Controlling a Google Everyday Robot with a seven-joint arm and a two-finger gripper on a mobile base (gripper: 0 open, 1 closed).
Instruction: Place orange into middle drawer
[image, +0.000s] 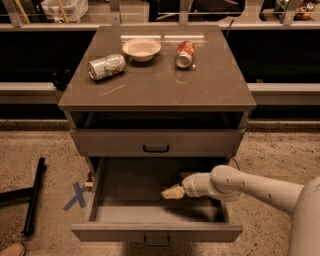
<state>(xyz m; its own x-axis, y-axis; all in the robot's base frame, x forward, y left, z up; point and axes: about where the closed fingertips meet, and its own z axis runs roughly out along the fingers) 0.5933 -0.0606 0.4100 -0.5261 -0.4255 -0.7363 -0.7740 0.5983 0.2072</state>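
The middle drawer (127, 186) is pulled out wide below the shut upper drawer front. My gripper (171, 192) is inside it, low over the drawer floor, right of the middle, on the white arm (240, 184) that reaches in from the right. Its pale tip points left. No orange shows anywhere in the view; the gripper's tip is open and empty.
On the cabinet top lie a green-and-white can (107, 66) on its side, a white bowl (141, 49) and a red soda can (185, 53). The upper drawer (156, 143) is shut. A blue X (76, 196) and a black bar (33, 196) are on the floor at left.
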